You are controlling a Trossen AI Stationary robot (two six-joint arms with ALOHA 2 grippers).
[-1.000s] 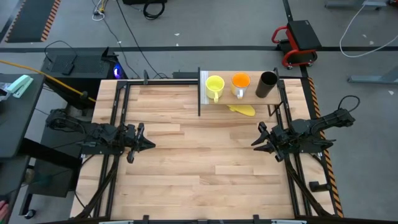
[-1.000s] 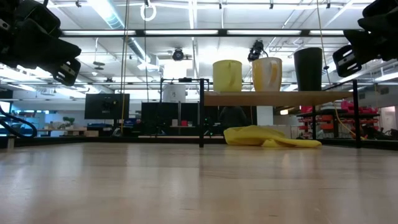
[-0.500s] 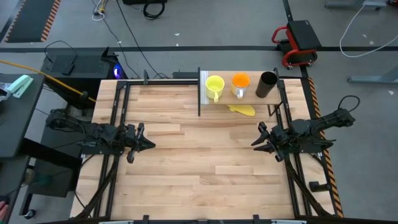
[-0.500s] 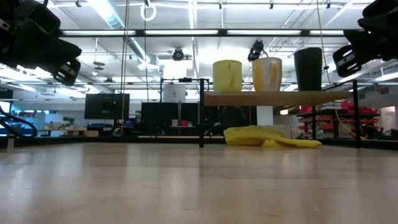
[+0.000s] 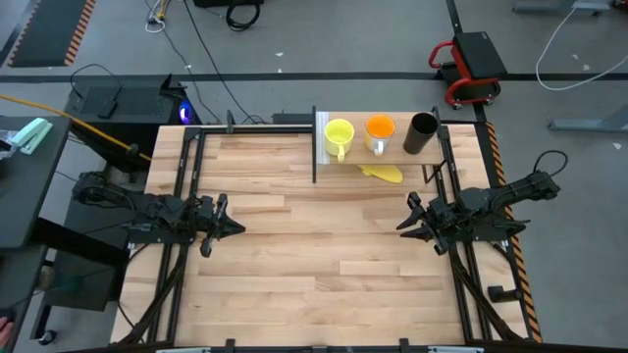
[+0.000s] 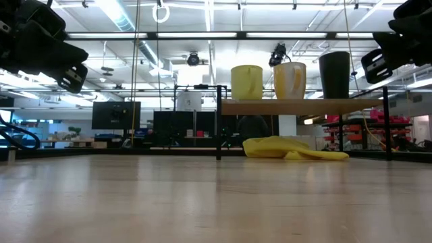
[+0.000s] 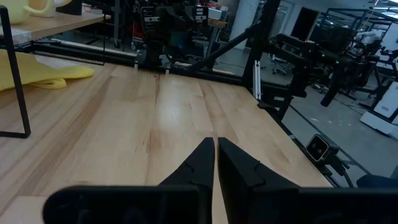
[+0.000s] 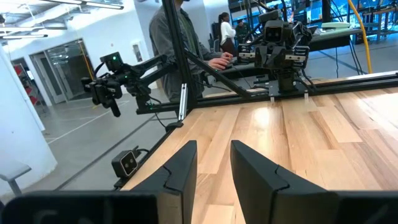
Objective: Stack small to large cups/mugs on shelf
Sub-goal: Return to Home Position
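Three cups stand upright in a row on the shelf (image 5: 400, 149) at the table's far side: a yellow mug (image 5: 339, 133), an orange mug (image 5: 379, 128) with a white handle, and a black cup (image 5: 423, 132). The low view shows the yellow mug (image 6: 247, 82), orange mug (image 6: 290, 81) and black cup (image 6: 335, 75) resting by their bases on the board (image 6: 297, 106). My left gripper (image 5: 231, 227) hovers shut near the table's left edge, its fingertips (image 7: 215, 144) together. My right gripper (image 5: 404, 224) hovers open near the right edge, nothing between its fingers (image 8: 213, 149).
A flat yellow lump (image 5: 383, 173) lies on the table under the shelf, also visible in the low view (image 6: 290, 148). Thin black posts (image 6: 219, 125) carry the shelf. Black frame rails (image 5: 182, 196) run along the table's sides. A person (image 8: 166, 37) stands beyond the table.
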